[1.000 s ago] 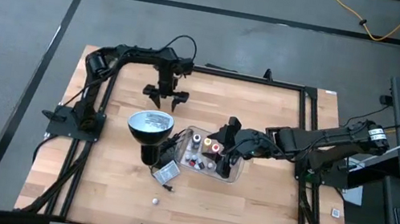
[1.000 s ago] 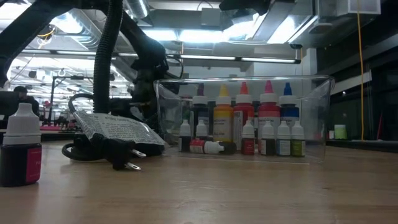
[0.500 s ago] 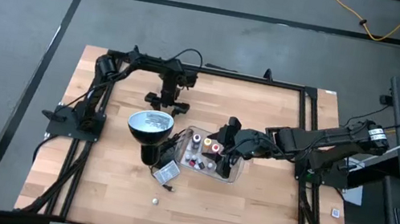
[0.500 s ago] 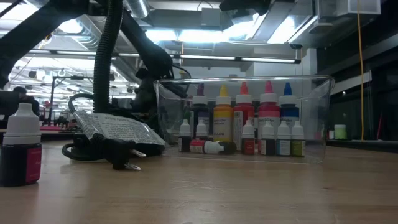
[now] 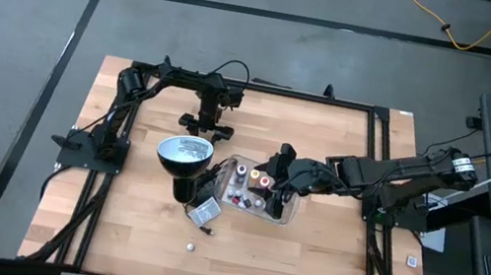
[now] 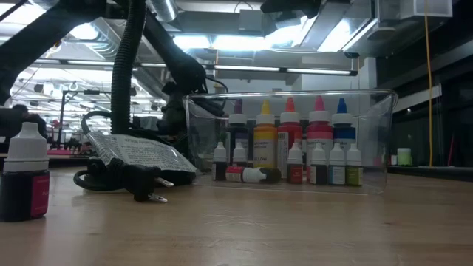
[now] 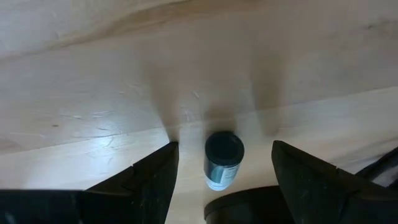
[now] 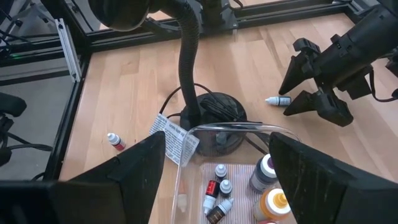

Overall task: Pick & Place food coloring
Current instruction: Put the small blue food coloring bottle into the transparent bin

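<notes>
Lone bottle: a small bottle (image 6: 26,174) with a white cap and dark pinkish body stands well apart on the surface (image 5: 305,258), out at the near left; from above it is only a pale dot.
Lamp: black lamp (image 5: 184,155) with a round silvery head, gooseneck and flat round base, its plug and paper tag lying beside it.
Change: within the last second the left gripper (image 5: 206,130) came down a little behind the lamp; its jaws have been narrowing.
Left gripper: unclenched, grasping nothing yet; its two dark fingers straddle a lying bottle (image 7: 222,160).
That bottle: small cylinder, dark cap, pale body, on its side on smooth light wood grain.
Meaning: this looks like the approach to a pick; the squeeze is probably next.
Tray: clear hard plastic tray (image 5: 284,216), rectangular, in mid-surface just right of the lamp.
Bottles in tray: taller ones with orange, red, pink and blue caps stand in back, tiny white-capped ones in front, one lying down.
Right gripper: right gripper (image 5: 283,179) hovers over the tray, jaws spread, empty.
</notes>
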Controlling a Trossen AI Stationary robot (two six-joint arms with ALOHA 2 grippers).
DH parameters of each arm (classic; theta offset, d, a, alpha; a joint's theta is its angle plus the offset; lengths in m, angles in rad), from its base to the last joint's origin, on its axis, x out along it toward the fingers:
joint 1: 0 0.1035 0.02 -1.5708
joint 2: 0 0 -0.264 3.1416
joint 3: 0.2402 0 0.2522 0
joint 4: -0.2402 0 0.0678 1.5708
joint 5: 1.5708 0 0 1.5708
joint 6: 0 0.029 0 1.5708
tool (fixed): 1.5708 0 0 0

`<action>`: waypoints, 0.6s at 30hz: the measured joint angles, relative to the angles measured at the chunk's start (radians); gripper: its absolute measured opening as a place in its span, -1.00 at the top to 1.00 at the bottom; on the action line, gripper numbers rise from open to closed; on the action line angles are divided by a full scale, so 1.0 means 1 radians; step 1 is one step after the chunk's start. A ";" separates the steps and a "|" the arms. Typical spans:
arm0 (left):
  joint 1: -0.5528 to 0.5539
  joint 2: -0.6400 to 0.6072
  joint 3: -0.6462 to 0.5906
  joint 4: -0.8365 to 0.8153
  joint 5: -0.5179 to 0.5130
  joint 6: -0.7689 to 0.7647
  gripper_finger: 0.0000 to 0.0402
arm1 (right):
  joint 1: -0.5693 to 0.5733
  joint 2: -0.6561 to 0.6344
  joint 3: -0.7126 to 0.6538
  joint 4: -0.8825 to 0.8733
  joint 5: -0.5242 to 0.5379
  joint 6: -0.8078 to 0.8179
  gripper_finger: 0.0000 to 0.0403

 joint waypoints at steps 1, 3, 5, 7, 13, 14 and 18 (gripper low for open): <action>-0.002 0.000 0.000 0.000 -0.010 0.001 -0.24 | 0.000 0.000 0.000 0.000 0.000 0.000 -0.42; -0.002 0.000 0.000 -0.001 -0.018 0.004 -0.19 | 0.000 0.000 0.000 0.000 0.000 -0.001 -0.42; -0.001 0.000 0.000 -0.003 -0.021 0.009 -0.14 | 0.000 0.000 0.000 0.000 0.000 -0.001 -0.42; -0.002 0.000 0.000 -0.005 -0.027 0.018 -0.08 | 0.000 0.000 0.000 0.000 0.000 -0.002 -0.42; -0.002 0.001 -0.001 -0.008 -0.037 0.023 0.12 | 0.000 0.000 0.000 0.000 0.023 -0.025 -0.42; -0.001 0.001 -0.001 -0.009 -0.038 0.024 0.16 | 0.000 0.000 0.000 0.000 0.024 -0.026 -0.42; 0.000 0.000 -0.002 -0.009 -0.041 0.041 0.33 | 0.000 0.000 0.000 0.000 0.024 -0.026 -0.42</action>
